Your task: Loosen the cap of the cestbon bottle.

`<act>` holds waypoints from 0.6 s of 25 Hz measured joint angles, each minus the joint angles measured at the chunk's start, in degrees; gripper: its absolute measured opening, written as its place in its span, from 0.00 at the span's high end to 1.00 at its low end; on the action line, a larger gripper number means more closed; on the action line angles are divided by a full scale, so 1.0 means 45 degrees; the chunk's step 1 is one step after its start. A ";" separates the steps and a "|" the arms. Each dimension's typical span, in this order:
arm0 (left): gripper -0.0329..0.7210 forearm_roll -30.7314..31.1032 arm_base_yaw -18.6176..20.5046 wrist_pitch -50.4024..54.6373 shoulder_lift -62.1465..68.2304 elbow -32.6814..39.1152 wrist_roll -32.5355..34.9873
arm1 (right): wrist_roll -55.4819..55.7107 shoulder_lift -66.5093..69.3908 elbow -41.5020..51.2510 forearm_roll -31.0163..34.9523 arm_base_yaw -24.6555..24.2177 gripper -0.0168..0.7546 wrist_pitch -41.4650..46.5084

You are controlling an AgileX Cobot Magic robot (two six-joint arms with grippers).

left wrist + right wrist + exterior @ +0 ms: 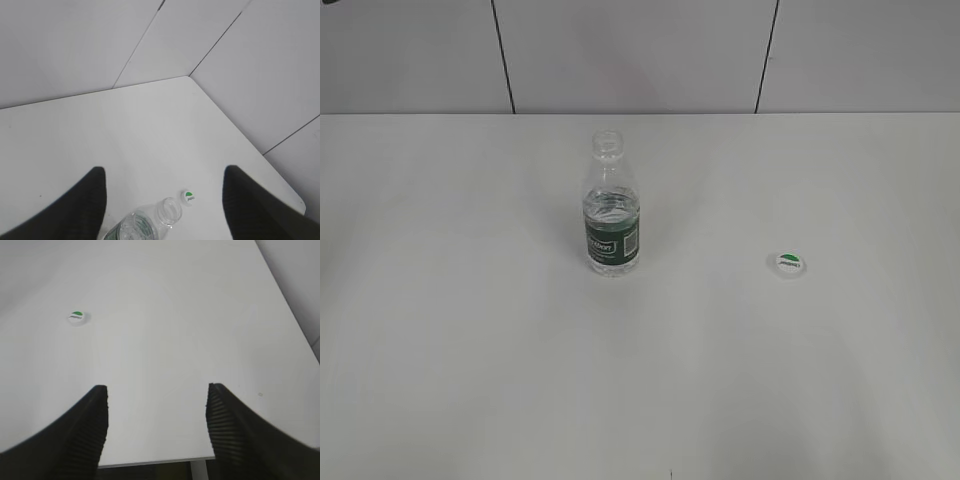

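1. The cestbon bottle [613,205] stands up straight on the table [470,350], about in the middle, a bit nearer the back edge than the front edge.
2. Its top is open. No cap is on its neck.
3. The cap [787,263] lies flat on the table, well apart from the bottle, toward the right edge. Its green mark faces up.
4. The left fingers [100,200] are spread wide and hold nothing. They hang up high, off to the side of the bottle [145,225], which shows at the bottom of the left wrist view with the cap [189,196] just past it.
5. The right fingers [102,420] are spread wide too and hold nothing. They are up over the table near one of its edges, and the cap [76,318] is far ahead of them.
6. Neither arm shows in the exterior view.
7. I think the job looks done, because the cap is off, not just loose.
8. If anything is left, the arms only need to keep clear and not bump the open bottle, since water could spill.
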 joint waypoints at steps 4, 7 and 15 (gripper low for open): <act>0.36 0.0000 0.0000 -0.0070 0.0000 0.0000 0.0000 | 0.0000 0.0000 0.0000 0.0000 -0.0803 0.37 0.0000; 0.36 0.0000 0.0000 -0.0106 0.0000 0.0000 0.0000 | 0.0000 0.0000 0.0000 0.0000 -0.0836 0.37 0.0000; 0.36 0.0000 0.0000 0.0637 0.0000 0.0000 0.0142 | 0.0000 0.0000 0.0000 0.0000 -0.0851 0.37 -0.0005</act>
